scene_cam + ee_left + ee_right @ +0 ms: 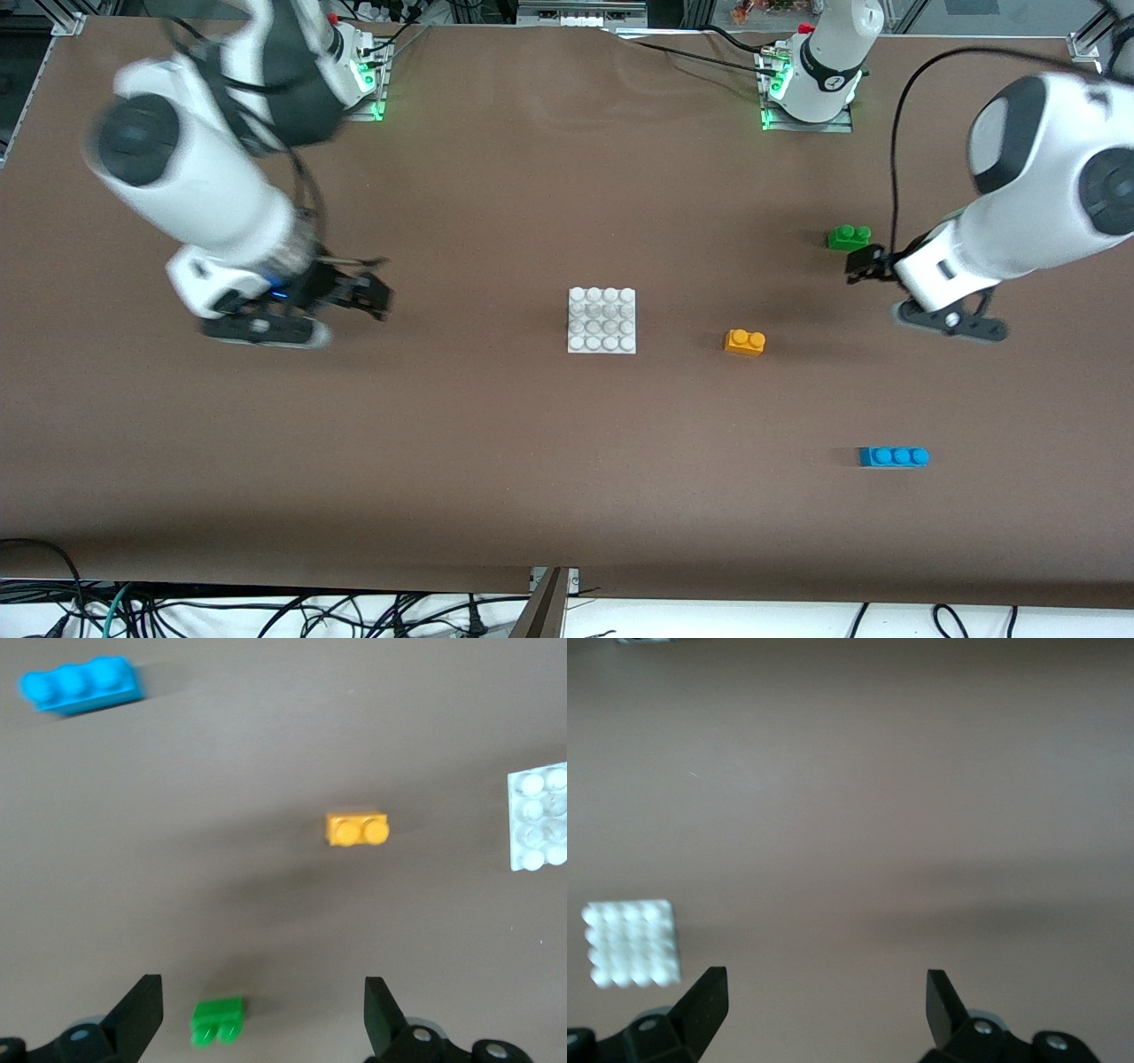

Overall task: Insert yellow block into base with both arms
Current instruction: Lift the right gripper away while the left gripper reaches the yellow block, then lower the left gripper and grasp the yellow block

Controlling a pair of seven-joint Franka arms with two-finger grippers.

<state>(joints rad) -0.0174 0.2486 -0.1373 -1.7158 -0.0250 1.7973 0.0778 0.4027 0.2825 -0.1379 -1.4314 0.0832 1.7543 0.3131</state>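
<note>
I see the yellow block (744, 342) lying flat on the brown tabletop (496, 461), studs up, untouched — just beside the white base (601, 320), toward the left arm's end, with a clear gap between them. Nothing sits on the base's studs.

My left gripper (868, 263) hangs high over the tabletop next to the green brick (849, 237), its fingers (137, 1014) spread wide and holding nothing. In the left wrist view the green brick (218, 1020) sits between the two fingers, closer to one of them, touching neither; the block (357, 828) lies well ahead of the fingertips, and the base (539, 819) shows only partly at the frame's edge. The blue brick (893, 456) lies apart from all of this, nearest the front camera.

My right gripper (368, 294) is over bare tabletop toward the right arm's end, well apart from the base. Its fingers (700, 1010) are released too — wide apart, nothing between them. From that wrist the base (632, 943) lies ahead of one finger, off to its outer side.
</note>
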